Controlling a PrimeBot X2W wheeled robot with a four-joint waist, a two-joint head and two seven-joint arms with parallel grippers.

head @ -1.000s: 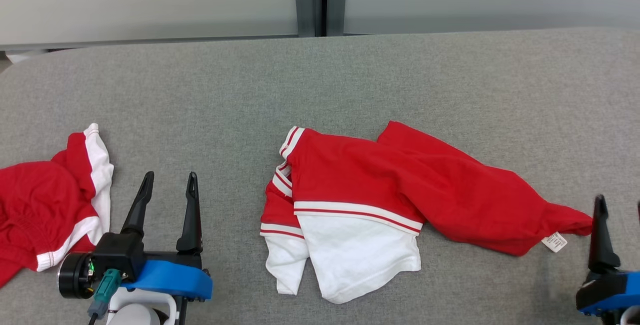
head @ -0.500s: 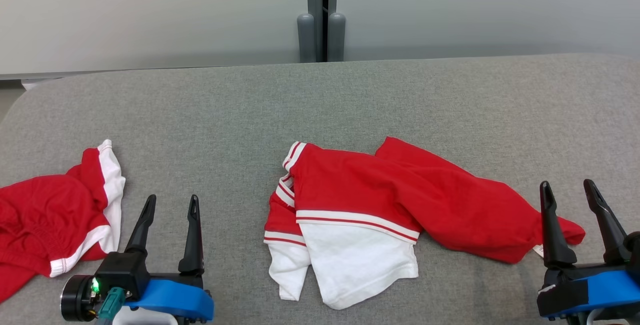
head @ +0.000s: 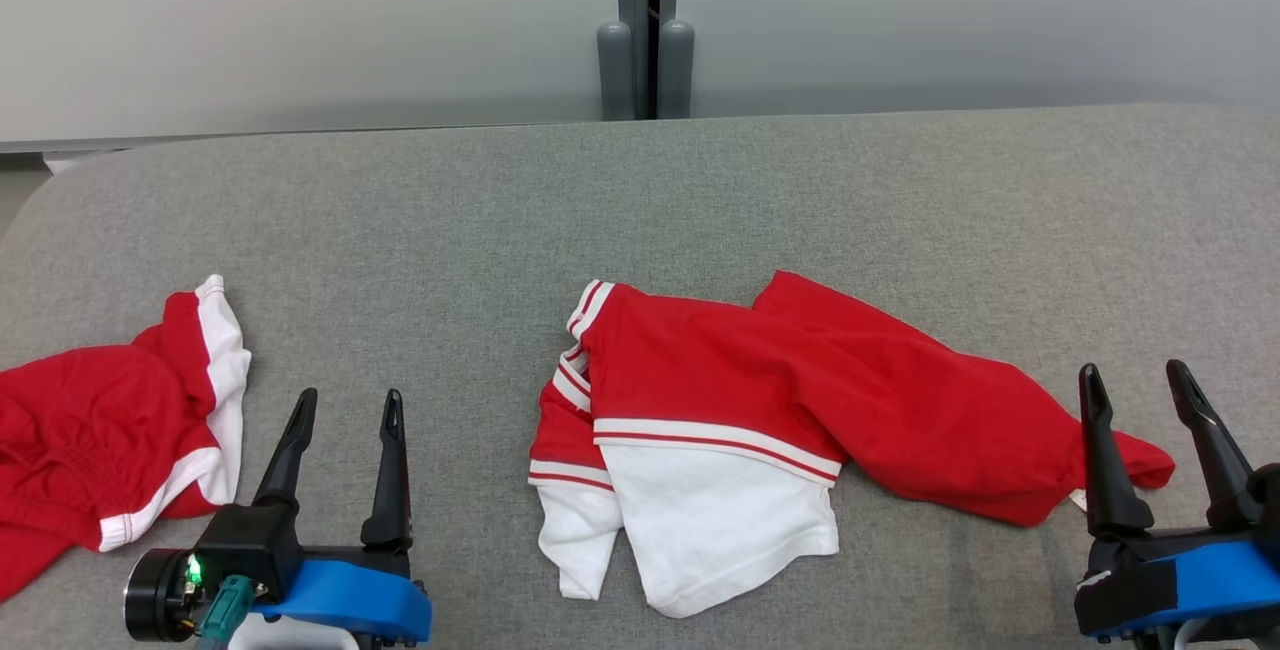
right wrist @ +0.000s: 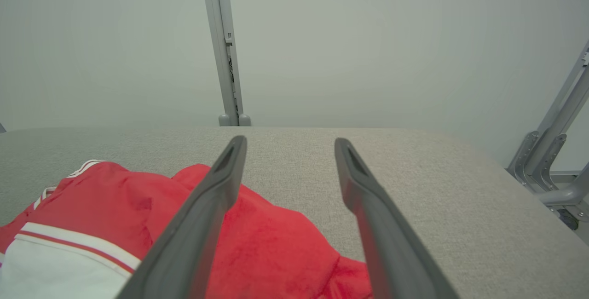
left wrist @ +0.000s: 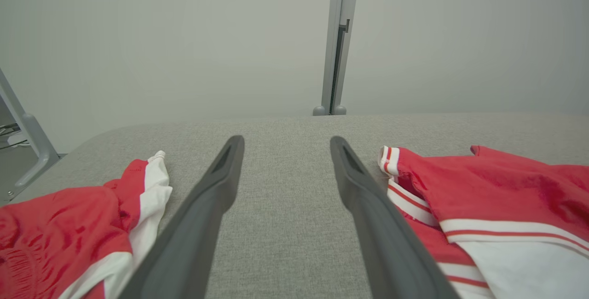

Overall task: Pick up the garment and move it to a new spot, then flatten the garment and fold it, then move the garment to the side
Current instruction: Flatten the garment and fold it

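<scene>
- The garment (head: 760,410), red with a white part and red-white stripes, lies crumpled near the middle of the grey table (head: 640,210), a little to the right.
- Its white part is at the near edge, and the long red part stretches toward the right gripper (head: 1132,370).
- A small white tag (head: 1077,501) shows at the low right edge of the red part, half hidden behind a finger of the right gripper. The writing on it is too small to read.
- No brand or print can be seen on the cloth.
- The right gripper is released, with its fingers spread wide and nothing between them. In the head view its left finger stands in front of the garment's right end; I cannot tell if it touches the cloth.
- The left gripper (head: 350,396) is also released and empty, over bare table to the left of the garment, apart from it.
- A second red and white cloth (head: 100,430) lies bunched at the left edge of the table, just beside the left gripper.
- Behind the table stands a grey post (head: 646,25) between two pale panels.
</scene>
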